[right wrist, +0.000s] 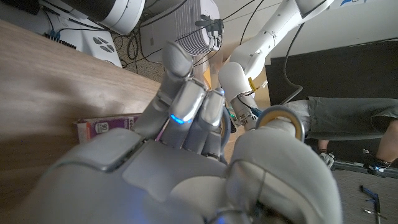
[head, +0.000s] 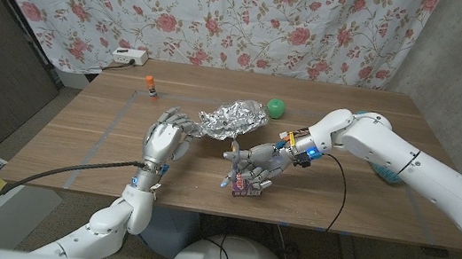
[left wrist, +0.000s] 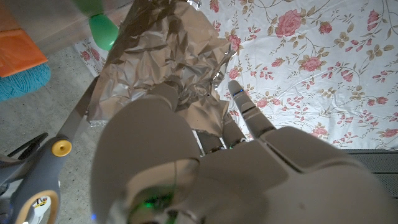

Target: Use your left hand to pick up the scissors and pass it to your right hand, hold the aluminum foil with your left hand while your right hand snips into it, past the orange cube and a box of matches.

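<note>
Silver-grey left hand [head: 167, 142]: lower left of centre in the head view, fingers and thumb closed on the foil's left end, holding it.
Crumpled silver aluminium foil sheet [head: 233, 118]: centre of the head view, held up above the wooden table [head: 104, 144] just right of the left hand; in the left wrist view it spreads just beyond that hand's fingers [left wrist: 245, 107].
Grey-and-yellow-handled scissors [left wrist: 46, 163]: in the left wrist view the handle and a long blade run along the foil's edge; in the right wrist view a metal-rimmed loop [right wrist: 281, 120] sits in the right hand's curled fingers.
Silver-grey right hand [head: 255, 165]: just right of centre in the head view, closed around the scissors, low over a small purple matchbox [head: 244, 188].
Green ball [head: 277, 108]: upper centre, just beyond the foil.
Step in hand, as I judge it: keep holding the foil up with the left hand while cutting, keep its fingers off the blade's line, and bring the open blades squarely onto the foil's edge.
Hard to make out: blade opening is unclear; no orange cube can be identified, though an orange patch is cut off at the left wrist view's upper left.
</note>
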Available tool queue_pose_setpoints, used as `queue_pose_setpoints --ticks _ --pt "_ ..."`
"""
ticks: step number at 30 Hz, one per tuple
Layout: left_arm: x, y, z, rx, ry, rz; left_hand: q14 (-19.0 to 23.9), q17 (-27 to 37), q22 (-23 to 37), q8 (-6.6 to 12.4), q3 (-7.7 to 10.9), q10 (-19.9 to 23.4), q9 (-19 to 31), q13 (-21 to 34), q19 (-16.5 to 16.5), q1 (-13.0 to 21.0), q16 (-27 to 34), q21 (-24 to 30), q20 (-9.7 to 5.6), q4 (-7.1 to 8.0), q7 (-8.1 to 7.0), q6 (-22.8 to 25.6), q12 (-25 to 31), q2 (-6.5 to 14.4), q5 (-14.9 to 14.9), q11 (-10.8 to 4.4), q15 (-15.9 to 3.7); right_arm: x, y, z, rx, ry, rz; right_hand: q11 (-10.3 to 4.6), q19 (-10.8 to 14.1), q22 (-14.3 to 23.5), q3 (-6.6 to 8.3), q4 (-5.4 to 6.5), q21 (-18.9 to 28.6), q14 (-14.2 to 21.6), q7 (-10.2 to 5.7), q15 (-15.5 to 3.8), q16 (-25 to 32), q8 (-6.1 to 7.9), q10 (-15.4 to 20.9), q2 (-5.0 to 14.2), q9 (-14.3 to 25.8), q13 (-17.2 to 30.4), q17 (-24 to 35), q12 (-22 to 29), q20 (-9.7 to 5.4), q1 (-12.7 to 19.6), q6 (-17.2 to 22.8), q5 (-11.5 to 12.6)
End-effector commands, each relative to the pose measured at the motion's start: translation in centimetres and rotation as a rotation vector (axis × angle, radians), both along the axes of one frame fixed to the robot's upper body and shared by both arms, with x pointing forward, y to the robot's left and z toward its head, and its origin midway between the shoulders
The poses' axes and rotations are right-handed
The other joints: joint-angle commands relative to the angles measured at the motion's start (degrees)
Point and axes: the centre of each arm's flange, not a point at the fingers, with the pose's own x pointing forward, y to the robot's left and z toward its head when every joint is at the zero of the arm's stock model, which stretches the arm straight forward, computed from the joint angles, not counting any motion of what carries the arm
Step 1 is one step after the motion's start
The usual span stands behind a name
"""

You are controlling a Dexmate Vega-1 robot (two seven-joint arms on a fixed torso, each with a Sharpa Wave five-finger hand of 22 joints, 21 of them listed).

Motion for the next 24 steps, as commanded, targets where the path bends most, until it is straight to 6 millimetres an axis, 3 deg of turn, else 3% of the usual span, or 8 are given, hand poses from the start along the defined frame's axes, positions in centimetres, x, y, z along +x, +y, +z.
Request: queue_pose_setpoints --ticks 1,8,21,24 --pt "-0.22 -0.11 -0.28 -0.002 0.002 0.001 1.42 0.27 0.12 0.20 -0.36 0.44 0.03 0.37 0.25 0.67 -0.34 0.38 -0.19 -0.08 -0.07 0.70 -0.21 -0.22 0.00 -0.05 -1.09 -0.36 0.06 0.01 0.037 -0.008 -0.011 -0.52 -0.67 0.56 0.34 -0.68 0.43 0.59 6.75 0.05 -0.12 0.04 -0.07 0.51 0.26 0.16 0.09 -0.08 -0.06 1.61 7.96 -0.47" --pt "-0.49 -0.05 -0.38 0.002 0.001 0.002 1.56 0.40 0.11 0.16 -0.44 0.58 -0.02 0.50 0.23 0.70 -0.35 0.43 -0.18 -0.07 -0.08 0.72 -0.35 -0.22 -0.03 0.03 -1.18 -0.44 0.07 -0.16 0.042 -0.002 -0.012 -0.59 -0.67 0.28 0.72 -1.21 0.51 0.56 6.57 0.07 -0.22 0.00 0.04 0.91 0.43 0.15 0.08 -0.10 0.06 2.76 8.48 -1.16" --pt "-0.60 0.10 -0.46 -0.001 0.003 0.004 1.69 0.48 0.10 0.09 -0.46 0.69 -0.08 0.71 0.21 0.75 -0.56 0.53 -0.09 -0.05 -0.05 0.73 -0.62 -0.22 -0.06 0.01 -1.07 -0.25 -0.01 -0.70 0.041 0.017 -0.023 -0.61 -0.58 0.48 0.06 -0.53 1.20 0.72 6.38 0.05 -0.26 -0.19 0.41 1.02 0.76 0.15 0.07 -0.10 -0.04 1.79 9.11 -2.23" --pt "-0.56 0.07 -0.47 0.001 0.004 0.003 1.71 0.50 0.10 0.08 -0.45 0.72 -0.09 0.74 0.23 0.77 -0.58 0.56 -0.13 -0.05 -0.05 0.74 -0.65 -0.20 -0.06 0.00 -1.08 -0.26 -0.01 -0.73 0.042 0.009 -0.029 -0.64 -1.34 0.33 1.33 -1.26 0.96 0.86 6.04 0.02 -0.21 -0.20 0.32 2.49 0.97 0.14 0.07 -0.11 -0.17 3.78 9.29 -2.14"
